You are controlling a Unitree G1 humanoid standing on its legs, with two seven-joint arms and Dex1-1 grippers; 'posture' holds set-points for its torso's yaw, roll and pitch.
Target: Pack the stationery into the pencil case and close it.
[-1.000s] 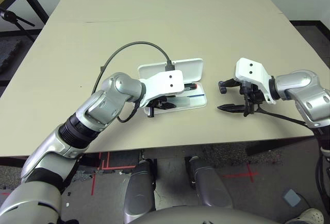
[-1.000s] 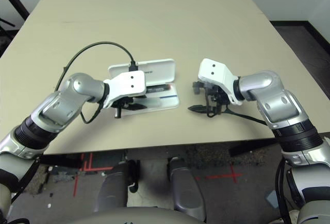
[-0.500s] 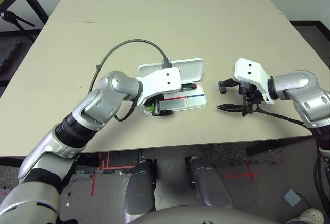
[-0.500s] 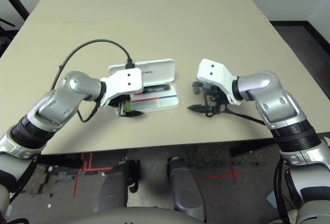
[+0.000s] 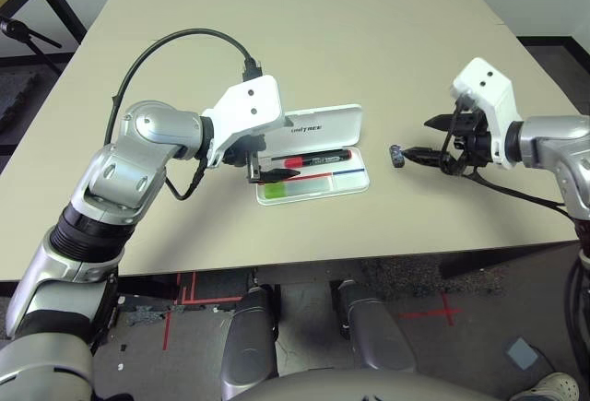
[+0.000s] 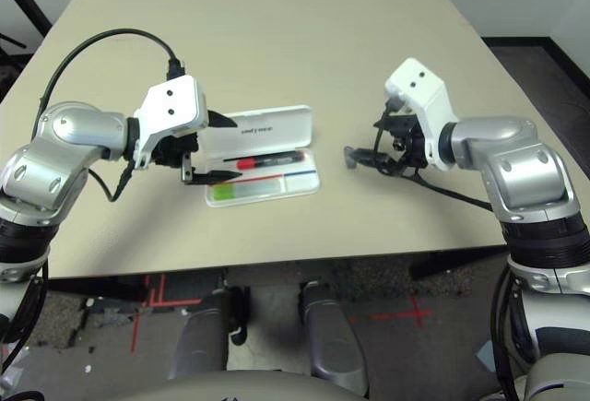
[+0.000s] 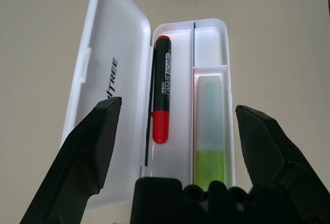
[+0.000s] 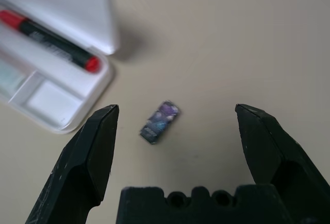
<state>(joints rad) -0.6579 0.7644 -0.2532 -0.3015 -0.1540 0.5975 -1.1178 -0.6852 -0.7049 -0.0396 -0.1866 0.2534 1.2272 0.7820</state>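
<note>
Pencil case [image 5: 318, 157] lies open holding marker [image 7: 161, 89] and green bar [image 7: 209, 126]; dark piece [image 8: 159, 121] waits just beside it, both grippers spread wide and empty.

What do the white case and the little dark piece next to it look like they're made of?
The pencil case looks like hard, glossy white plastic: thin moulded walls, rounded corners, soft sheen on the open lid. The small dark piece on the table seems wrapped in a printed cover, dark with purplish and bluish patches; what is underneath cannot be told.
</note>
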